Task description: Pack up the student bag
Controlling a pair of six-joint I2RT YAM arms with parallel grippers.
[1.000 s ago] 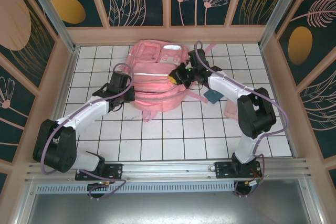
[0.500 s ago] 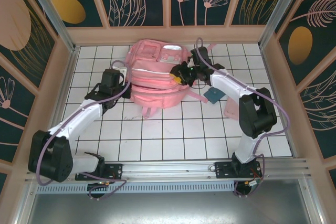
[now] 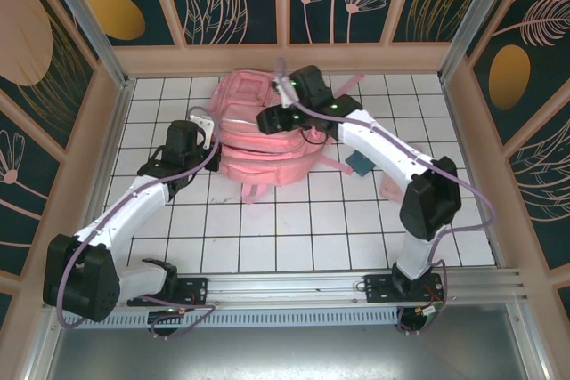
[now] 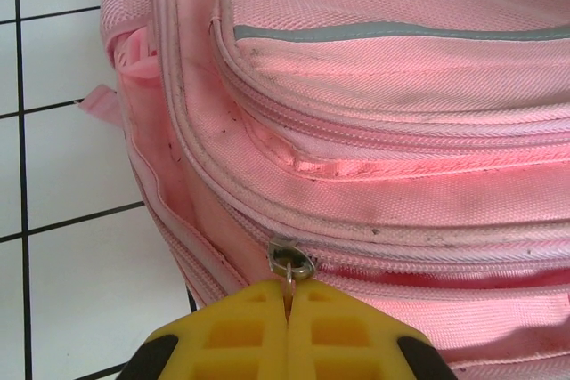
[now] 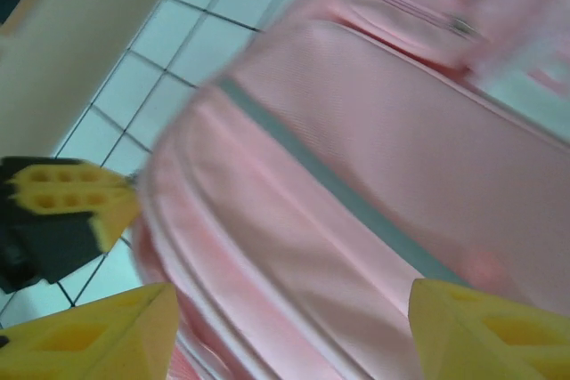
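My right hand [image 3: 267,120] has swung across the student bag [image 4: 401,86] and opened, while my left hand [image 4: 288,309] pinches the zipper pull [image 4: 291,266] to drag it.

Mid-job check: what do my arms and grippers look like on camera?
The left arm and right arm have white link covers, black joint housings and a thin purple cable looping along each. Green lights glow on the right arm's wrist. The left gripper and right gripper have blocky yellow fingers with moulded square recesses on black mounts.
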